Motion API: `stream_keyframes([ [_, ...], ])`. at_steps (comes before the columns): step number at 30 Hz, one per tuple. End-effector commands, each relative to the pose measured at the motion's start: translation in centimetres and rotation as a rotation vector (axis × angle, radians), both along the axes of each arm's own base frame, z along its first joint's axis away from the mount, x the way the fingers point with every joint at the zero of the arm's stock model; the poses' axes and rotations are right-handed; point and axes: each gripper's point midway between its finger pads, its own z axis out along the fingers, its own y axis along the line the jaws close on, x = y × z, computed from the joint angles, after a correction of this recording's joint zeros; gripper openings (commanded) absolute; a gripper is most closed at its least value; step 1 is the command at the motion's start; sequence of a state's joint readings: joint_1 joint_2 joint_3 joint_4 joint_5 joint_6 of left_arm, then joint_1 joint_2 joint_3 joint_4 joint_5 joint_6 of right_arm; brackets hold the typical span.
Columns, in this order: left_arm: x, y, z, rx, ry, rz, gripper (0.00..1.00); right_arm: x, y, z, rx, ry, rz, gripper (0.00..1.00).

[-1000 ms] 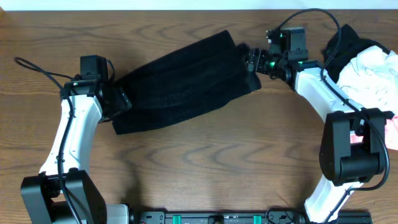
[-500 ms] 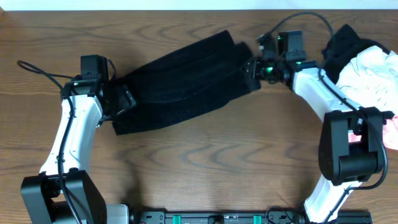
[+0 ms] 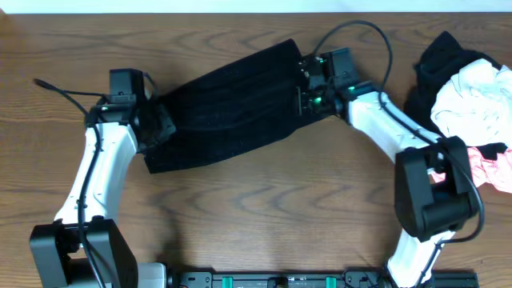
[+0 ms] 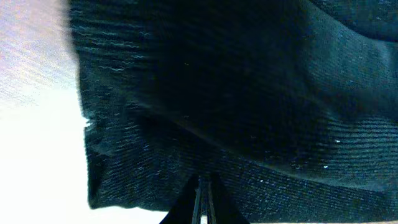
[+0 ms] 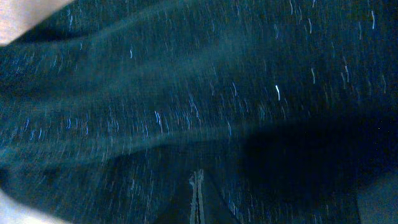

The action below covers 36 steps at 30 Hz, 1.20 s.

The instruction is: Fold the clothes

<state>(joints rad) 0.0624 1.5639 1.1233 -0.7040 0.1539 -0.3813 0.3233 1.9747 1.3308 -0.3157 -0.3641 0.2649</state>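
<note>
A black ribbed garment lies in a long diagonal band across the wooden table. My left gripper is at its lower left end, and the left wrist view shows it shut with dark cloth pinched at the tips. At the garment's upper right end my right gripper sits over the cloth. In the right wrist view it is pressed shut, with the fabric filling the frame. The fingertips of both are buried in cloth in the overhead view.
A pile of other clothes sits at the right edge: a white piece, a black one and a pink one. The left arm's cable loops over the table at the far left.
Both grippers have gone from open to shut on the garment's ends. The right gripper moved left. The left gripper shifted slightly right.
</note>
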Motion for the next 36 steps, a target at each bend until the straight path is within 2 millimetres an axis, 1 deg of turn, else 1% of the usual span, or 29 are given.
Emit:
stream_keyframes([
  [1, -0.9, -0.9, -1.8, -0.007, 0.044, -0.033, 0.06, 1.9, 0.0, -2.5, -0.105, -0.065, -0.040, 0.01],
  [2, -1.0, -1.1, -2.0, -0.009, 0.050, -0.038, 0.06, 2.1, 0.1, -2.9, -0.105, -0.065, -0.039, 0.01],
  [3, -1.2, -1.4, -2.2, -0.011, 0.057, -0.045, 0.06, 2.2, 0.1, -3.8, -0.106, -0.060, -0.039, 0.01],
  [4, -1.5, -1.7, -2.4, -0.011, 0.067, -0.054, 0.06, 2.2, 0.1, -5.3, -0.112, -0.041, -0.039, 0.01],
  [7, -2.0, -2.2, -2.8, -0.011, 0.082, -0.072, 0.07, 1.8, -0.4, -8.3, -0.133, 0.012, -0.042, 0.01],
  [9, -2.2, -2.6, -2.9, -0.011, 0.089, -0.082, 0.09, 1.0, -1.2, -10.2, -0.155, 0.067, -0.048, 0.01],
  [11, -2.2, -2.8, -2.9, -0.011, 0.090, -0.088, 0.10, 0.2, -2.2, -11.0, -0.174, 0.121, -0.057, 0.01],
  [12, -2.2, -2.9, -2.9, -0.013, 0.090, -0.092, 0.12, -0.3, -2.8, -11.3, -0.184, 0.149, -0.064, 0.01],
  [14, -2.2, -3.1, -2.9, -0.013, 0.089, -0.096, 0.14, -1.1, -4.0, -11.2, -0.199, 0.200, -0.080, 0.01],
  [16, -2.2, -3.1, -2.9, -0.012, 0.088, -0.099, 0.16, -2.4, -5.8, -10.9, -0.238, 0.264, -0.104, 0.01],
  [19, -2.2, -3.1, -2.9, -0.007, 0.085, -0.123, 0.17, -5.4, -9.7, -10.8, -0.372, 0.391, -0.159, 0.01],
  [20, -2.1, -3.1, -2.9, -0.007, 0.081, -0.129, 0.22, -6.4, -10.6, -10.7, -0.408, 0.431, -0.167, 0.01],
  [21, -2.1, -3.1, -2.9, -0.007, 0.079, -0.132, 0.24, -7.5, -11.3, -10.6, -0.434, 0.474, -0.169, 0.01],
  [22, -2.0, -3.1, -2.8, -0.006, 0.075, -0.132, 0.27, -9.1, -12.1, -10.5, -0.468, 0.536, -0.170, 0.01],
  [24, -1.9, -3.2, -2.8, -0.009, 0.073, -0.133, 0.28, -11.1, -12.8, -10.3, -0.515, 0.614, -0.183, 0.02],
  [26, -2.0, -3.6, -2.8, -0.021, 0.072, -0.142, 0.29, -12.5, -12.8, -9.9, -0.538, 0.671, -0.196, 0.02],
  [28, -1.9, -4.2, -2.7, -0.035, 0.065, -0.159, 0.29, -12.6, -12.2, -9.5, -0.541, 0.656, -0.176, 0.01],
  [29, -1.8, -4.6, -2.7, -0.036, 0.061, -0.170, 0.29, -12.2, -11.8, -9.3, -0.539, 0.625, -0.152, 0.02],
  [32, -1.2, -6.4, -2.6, -0.028, 0.028, -0.237, 0.31, -9.8, -9.9, -7.3, -0.510, 0.461, -0.069, 0.01],
  [34, -0.8, -7.5, -2.6, -0.019, 0.004, -0.283, 0.34, -8.1, -9.0, -5.5, -0.481, 0.356, -0.060, 0.01],
  [36, -0.4, -8.2, -3.1, 0.004, -0.005, -0.308, 0.34, -5.8, -8.3, -3.6, -0.437, 0.243, -0.082, 0.01],
])
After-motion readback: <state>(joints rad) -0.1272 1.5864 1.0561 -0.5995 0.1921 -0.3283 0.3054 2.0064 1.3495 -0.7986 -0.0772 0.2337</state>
